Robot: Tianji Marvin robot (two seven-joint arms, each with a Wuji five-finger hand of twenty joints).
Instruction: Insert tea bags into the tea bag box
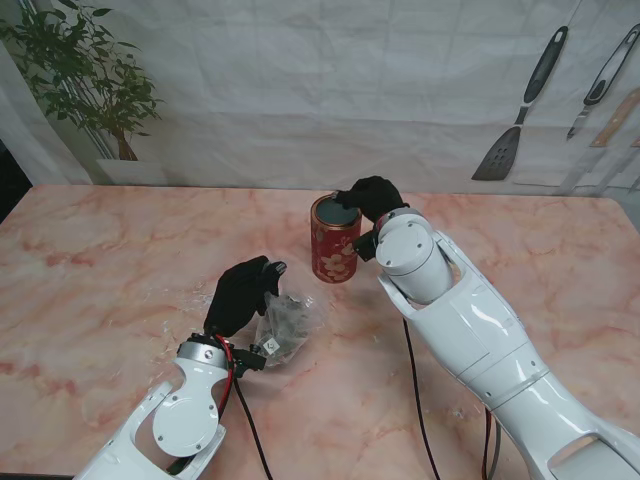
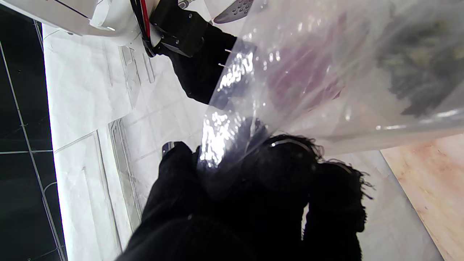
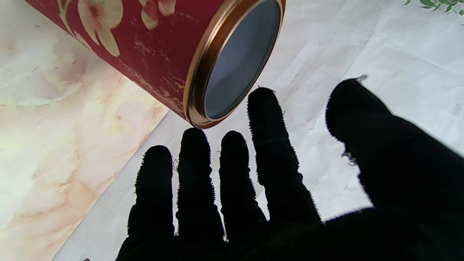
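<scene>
- The left robot hand [image 1: 240, 293], gloved in black, is closed on a clear plastic bag of tea [image 1: 288, 322], pinching it at its edge; the bag sits on the pink marble tabletop [image 1: 110, 270] just to the right of that hand.
- In the left wrist view the fingers [image 2: 286, 170] press into the crinkled plastic of the bag [image 2: 326, 72], and dark loose contents show through it.
- The tea bag box [image 1: 334, 238], a red round tin with pale flowers and a gold rim, stands upright near the middle of the tabletop, farther from me than the bag and a little to its right, apart from it.
- The right robot hand [image 1: 372, 196] is at the tin's rim on its right side, fingers spread and gripping nothing.
- From the right wrist view the fingers [image 3: 270, 152] are straight and apart, their tips just beside the tin's [image 3: 152, 47] gold rim; I cannot tell whether they touch it.
- A potted plant [image 1: 85, 75] stands beyond the far left corner, and kitchen utensils [image 1: 525, 105] hang on the backdrop at the right.
</scene>
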